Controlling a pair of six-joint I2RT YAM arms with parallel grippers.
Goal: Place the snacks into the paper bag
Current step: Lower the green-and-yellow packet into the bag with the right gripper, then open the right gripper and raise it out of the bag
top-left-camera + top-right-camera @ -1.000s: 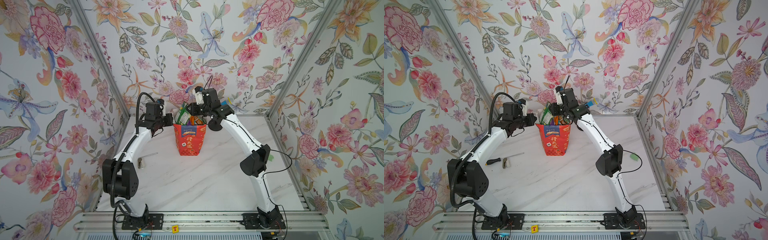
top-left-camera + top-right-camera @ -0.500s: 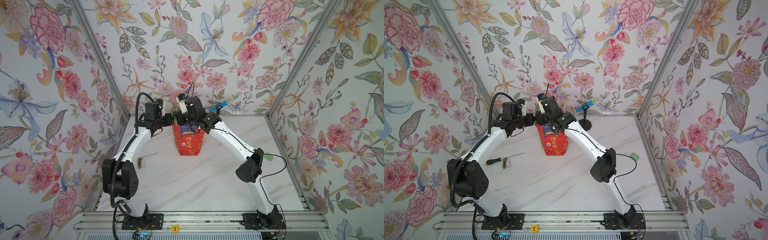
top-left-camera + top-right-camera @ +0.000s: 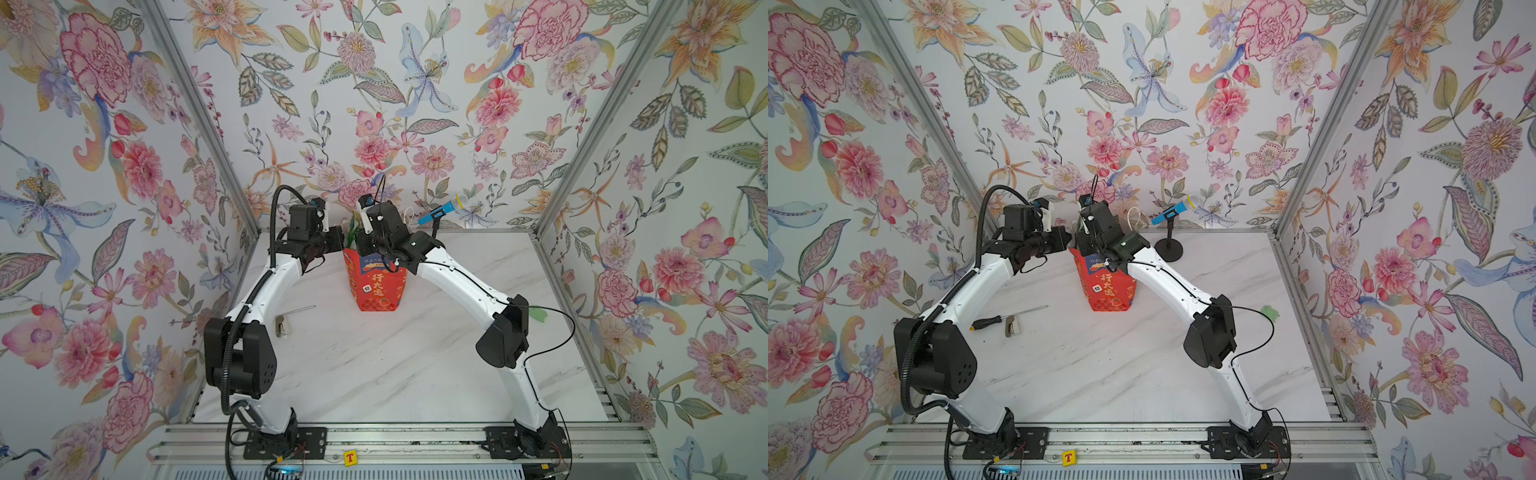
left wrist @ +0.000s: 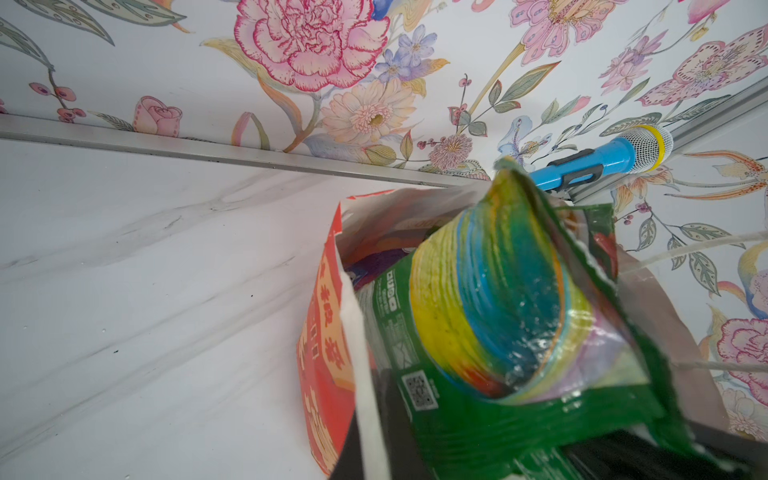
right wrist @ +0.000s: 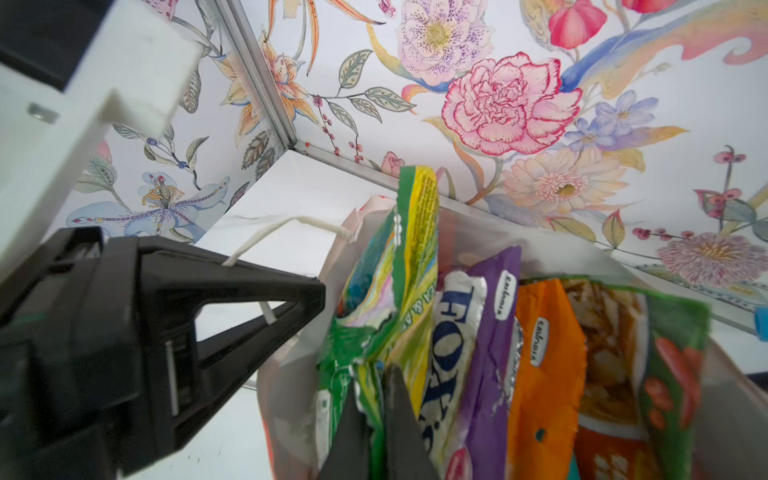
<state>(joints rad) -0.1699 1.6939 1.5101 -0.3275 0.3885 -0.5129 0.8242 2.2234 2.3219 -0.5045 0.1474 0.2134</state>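
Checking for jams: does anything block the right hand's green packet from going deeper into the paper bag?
Nothing covers the mouth of the paper bag, but upright packets crowd it; the FOXS packet abuts the green packet.

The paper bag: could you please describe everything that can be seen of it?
The paper bag is tall, red-orange paper with gold characters, a blue label panel, a white inside and white cord handles. It stands upright on the marble table towards the back, mouth open, packed with upright snacks. The left gripper pinches its rim; the right gripper reaches in, shut on a green packet.
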